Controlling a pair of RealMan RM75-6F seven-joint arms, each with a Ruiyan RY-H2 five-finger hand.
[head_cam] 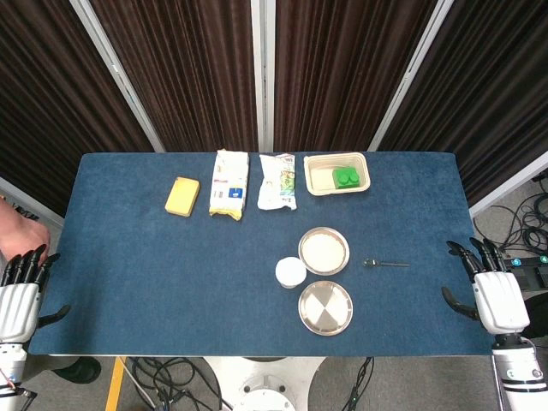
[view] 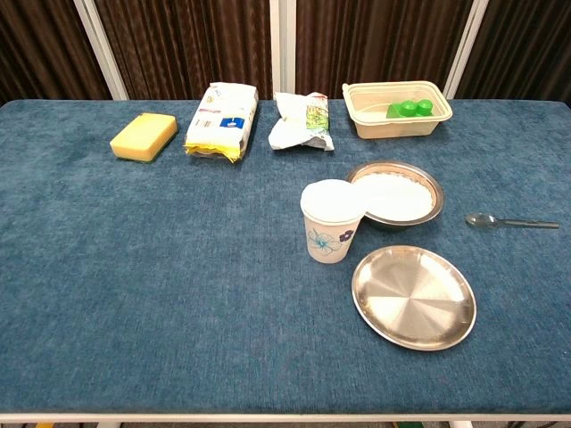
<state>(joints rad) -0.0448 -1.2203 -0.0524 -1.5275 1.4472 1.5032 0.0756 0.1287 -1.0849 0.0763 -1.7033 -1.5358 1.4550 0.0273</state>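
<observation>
Both hands hang off the desk (head_cam: 154, 257) edges, fingers spread, holding nothing: the left hand (head_cam: 20, 295) at the left edge, the right hand (head_cam: 492, 291) at the right edge. Nearest the right hand lies a spoon (head_cam: 385, 263), beside a bowl (head_cam: 324, 250) of white powder. A flower-printed paper cup (view: 331, 223) touches the bowl, above an empty steel plate (view: 413, 297). Print on the two bags (view: 221, 120) is unreadable.

Left hand (head_cam: 19, 304): wrist cut by head view's left edge; absent from chest view. Right hand (head_cam: 495, 295): forearm cut at bottom edge. Packet (view: 221, 120) print: too small to read.
</observation>
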